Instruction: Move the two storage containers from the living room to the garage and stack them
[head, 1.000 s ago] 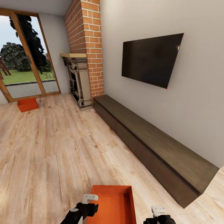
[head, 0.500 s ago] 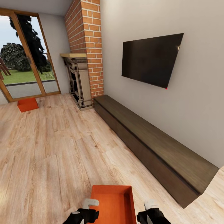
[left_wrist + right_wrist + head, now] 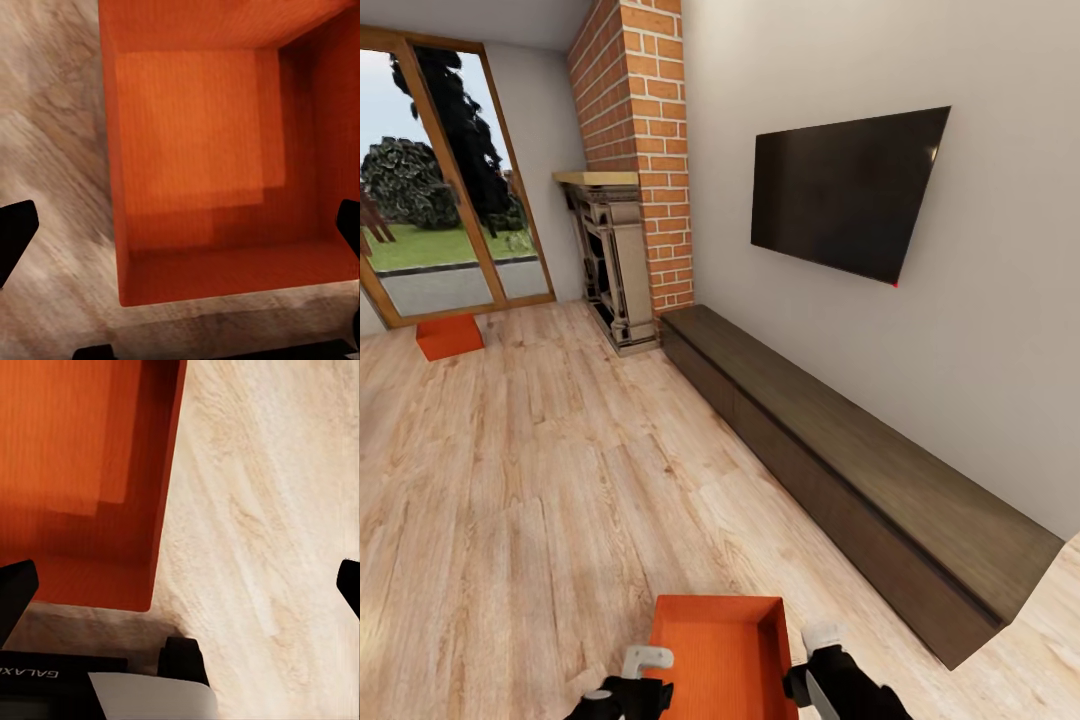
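Flanking ribbed orange rectangular bin (image 3: 722,655)

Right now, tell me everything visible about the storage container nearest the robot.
The near storage container is an orange-red, open-topped rectangular bin with straight walls and a finely ribbed, plastic-looking surface. It is empty and sits upright and flat on the light wood plank floor, just in front of the robot. The left tool hovers at its left wall and the right tool at its right wall; contact cannot be confirmed.
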Controlling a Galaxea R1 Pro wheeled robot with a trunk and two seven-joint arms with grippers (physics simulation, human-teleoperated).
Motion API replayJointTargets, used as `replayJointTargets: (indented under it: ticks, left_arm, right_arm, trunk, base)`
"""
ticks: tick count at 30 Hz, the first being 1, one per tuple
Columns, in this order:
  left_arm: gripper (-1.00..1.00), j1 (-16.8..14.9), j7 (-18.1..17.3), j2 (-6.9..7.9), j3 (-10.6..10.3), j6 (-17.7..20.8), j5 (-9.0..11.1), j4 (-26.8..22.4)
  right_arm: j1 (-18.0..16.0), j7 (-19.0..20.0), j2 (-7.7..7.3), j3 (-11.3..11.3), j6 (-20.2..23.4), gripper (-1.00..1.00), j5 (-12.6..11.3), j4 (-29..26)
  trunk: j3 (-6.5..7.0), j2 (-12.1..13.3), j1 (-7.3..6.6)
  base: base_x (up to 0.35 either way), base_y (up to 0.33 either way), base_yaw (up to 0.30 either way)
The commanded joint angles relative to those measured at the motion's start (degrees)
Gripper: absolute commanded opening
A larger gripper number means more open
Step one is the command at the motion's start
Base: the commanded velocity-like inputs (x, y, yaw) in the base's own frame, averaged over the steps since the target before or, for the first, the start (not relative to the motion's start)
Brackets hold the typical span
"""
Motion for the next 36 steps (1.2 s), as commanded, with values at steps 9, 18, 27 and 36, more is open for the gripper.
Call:
replayJointTargets:
  ticks: [9,18,27,36]
  left_arm:
    - [1.0,-0.02,-0.05,1.03,0.9,-3.73,-0.51,0.23]
    - [1.0,0.04,-0.16,1.18,0.94,-5.23,-0.56,0.27]
    - [1.0,0.13,-0.04,1.16,0.93,-5.34,-0.57,0.3]
    - [1.0,0.23,0.64,1.27,3.82,-5.36,0.99,0.3]
  right_arm:
    - [-0.44,-0.17,-0.03,-0.19,-2.32,1.0,-0.22,3.94]
    - [-0.47,0.19,-0.03,-2.28,-2.89,1.0,-0.26,4.47]
    - [-0.48,0.51,-0.12,-2.54,-2.93,1.0,-0.29,4.43]
    - [-0.48,0.53,-0.22,-2.61,-3.92,1.0,-0.29,4.45]
  trunk:
    - [-0.05,-0.03,0.0]
    - [-0.05,-0.03,0.0]
    - [-0.05,-0.03,0.0]
    - [-0.05,-0.03,0.0]
  base:
    - [0.0,0.0,0.0]
    - [0.0,0.0,0.0]
    - [0.0,0.0,0.0]
    - [0.0,0.0,0.0]
